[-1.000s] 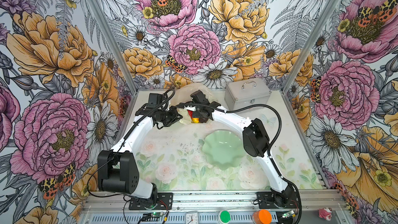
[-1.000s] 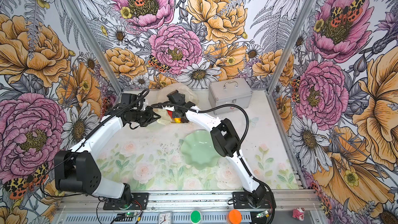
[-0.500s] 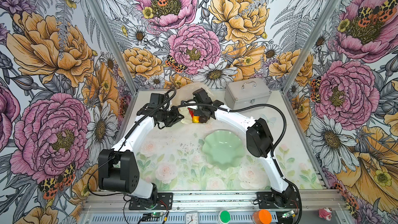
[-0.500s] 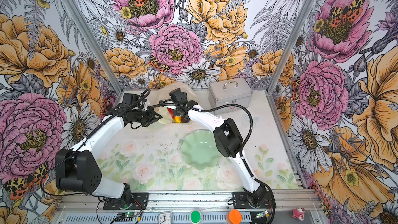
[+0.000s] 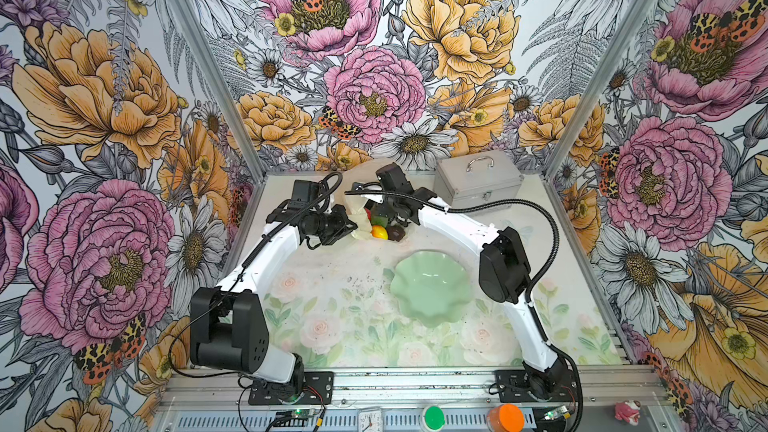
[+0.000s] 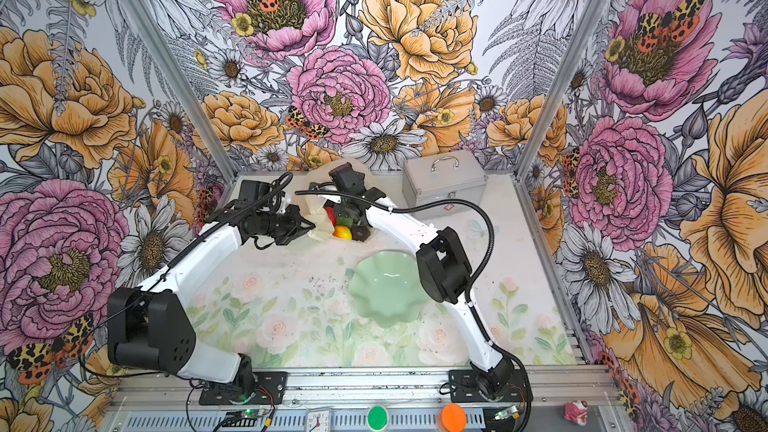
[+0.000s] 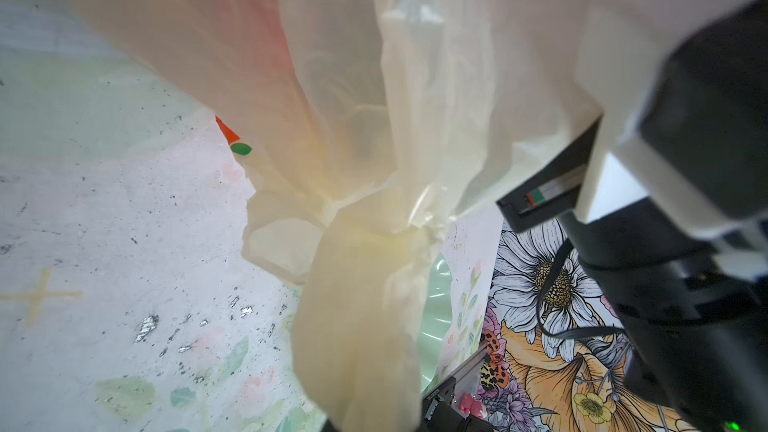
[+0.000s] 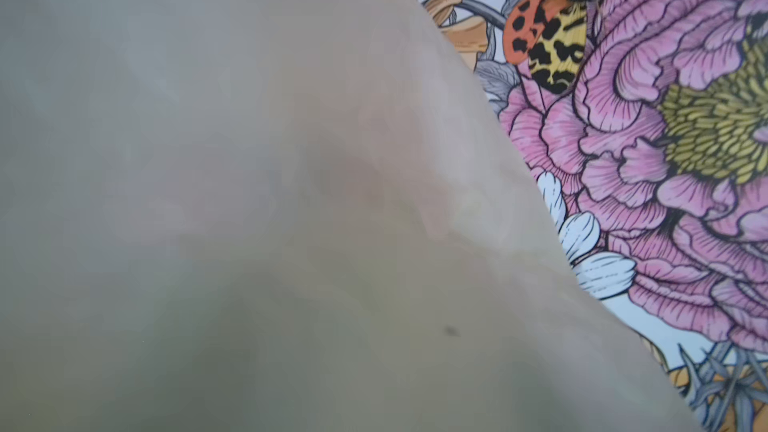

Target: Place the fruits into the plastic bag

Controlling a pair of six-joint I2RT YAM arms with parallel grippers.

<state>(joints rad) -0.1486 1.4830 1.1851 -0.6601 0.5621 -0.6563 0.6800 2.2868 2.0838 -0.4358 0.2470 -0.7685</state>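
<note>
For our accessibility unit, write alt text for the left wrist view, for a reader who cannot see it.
A translucent cream plastic bag, gathered into a tight bunch with a loose tail trailing from it, fills most of the frame. Behind it show the scuffed floral table, a sliver of the pale green dish and a black-and-white robot arm.

In the right wrist view the plastic bag (image 8: 249,201), blurred translucent cream film, covers most of the field and hides the fingers; past its edge the wall (image 8: 673,328) shows a pink peony (image 8: 648,184) and a spotted moth (image 8: 540,43).
</note>
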